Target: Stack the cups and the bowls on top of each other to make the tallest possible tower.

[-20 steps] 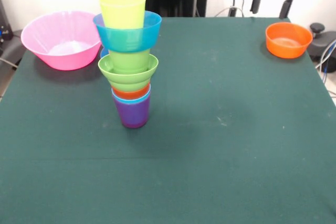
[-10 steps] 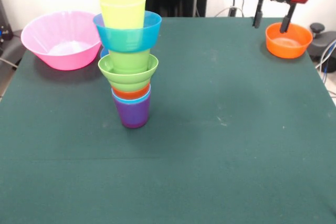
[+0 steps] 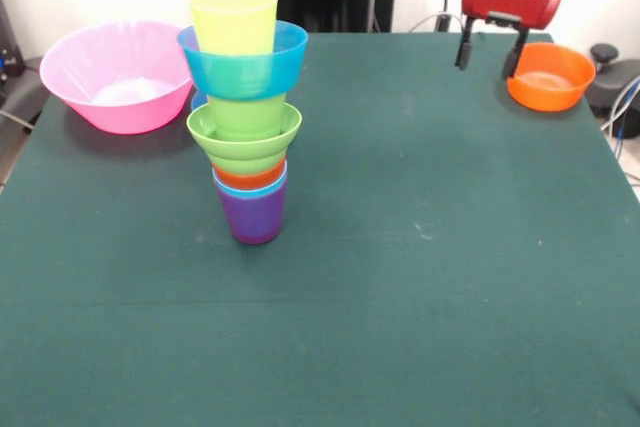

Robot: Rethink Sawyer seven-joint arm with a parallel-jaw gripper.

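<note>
Gripper hangs spread and empty beside the orange bowl, well apart from the tower.

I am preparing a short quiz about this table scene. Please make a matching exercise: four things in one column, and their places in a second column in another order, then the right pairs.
Things:
1. purple cup
2. yellow-green cup
3. pink bowl
4. orange bowl

Places:
A. alone at the table's far right corner, beside the open gripper
B. top of the tower
C. bottom of the tower
D. at the table's far left corner

Pairs: 1-C, 2-B, 3-D, 4-A
</note>
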